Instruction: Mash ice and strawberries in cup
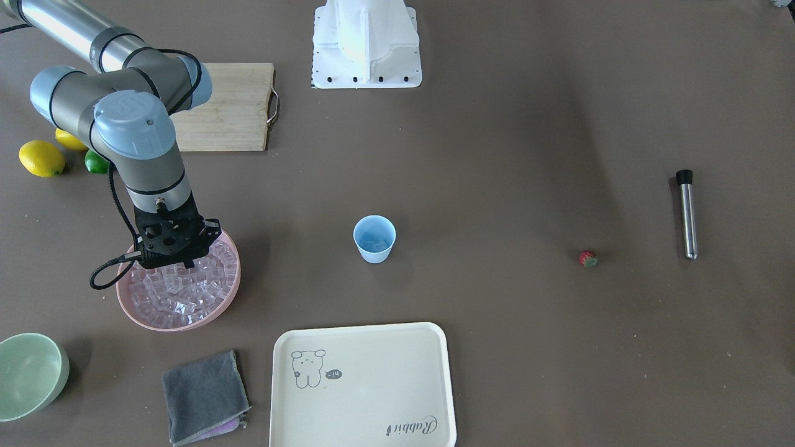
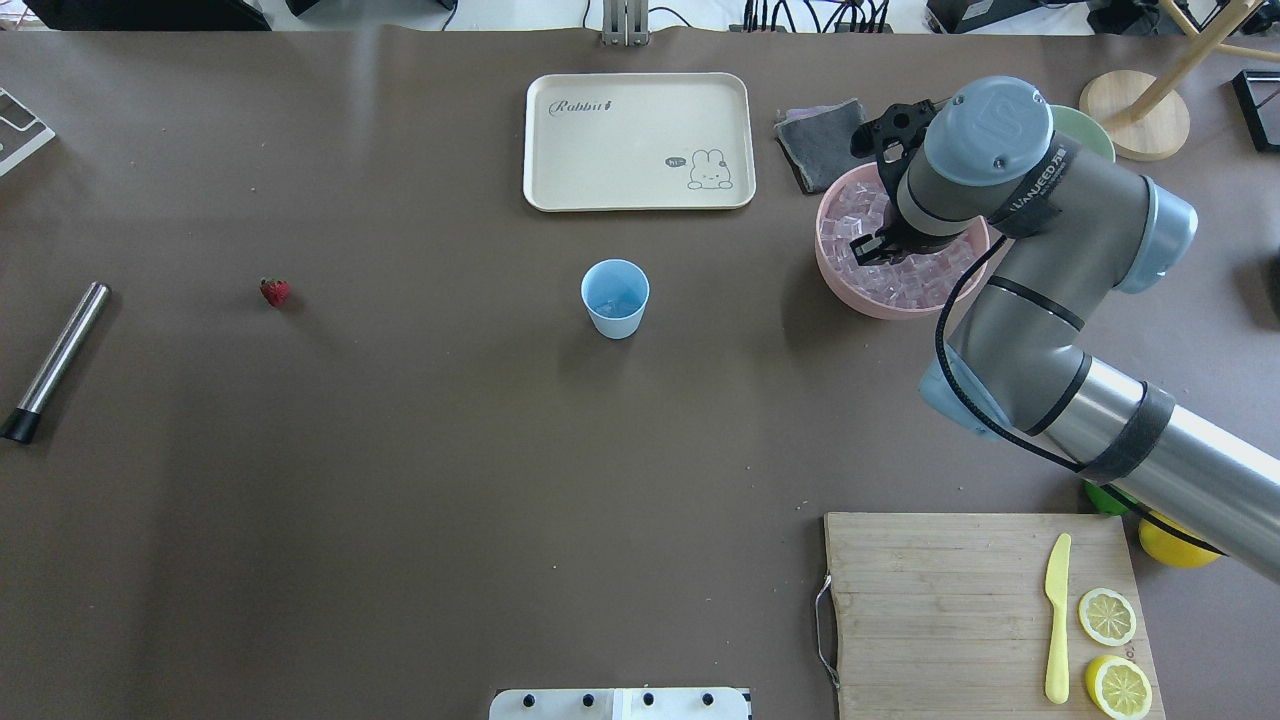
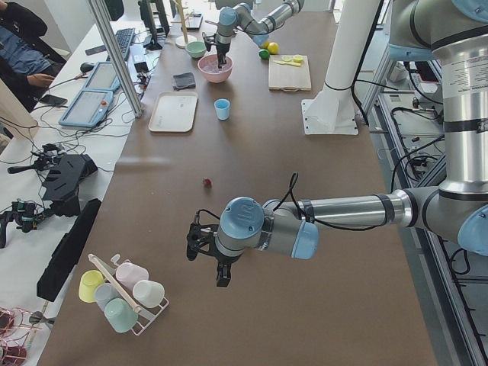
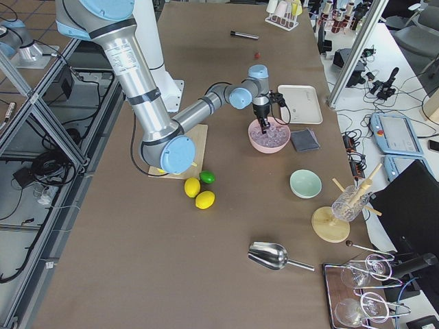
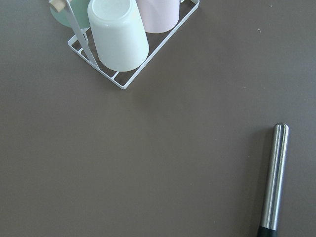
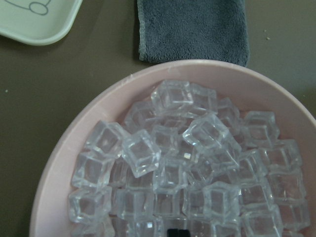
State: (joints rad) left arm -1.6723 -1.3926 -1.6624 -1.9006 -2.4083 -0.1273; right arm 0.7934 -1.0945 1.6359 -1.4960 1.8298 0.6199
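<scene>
Ice (image 6: 202, 131) heaped in the pink bowl (image 6: 64, 148) looked hard and slick, best pinched across flat faces. Right claw (image 1: 176, 264) hung above, clenched; seen from overhead, the cup (image 2: 615, 298) sat at the bowl's nine o'clock.

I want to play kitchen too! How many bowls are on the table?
2. The pink bowl is full of ice. An empty pale green bowl sits close by, next to the grey cloth. No others show, though some could be out of view.
</scene>
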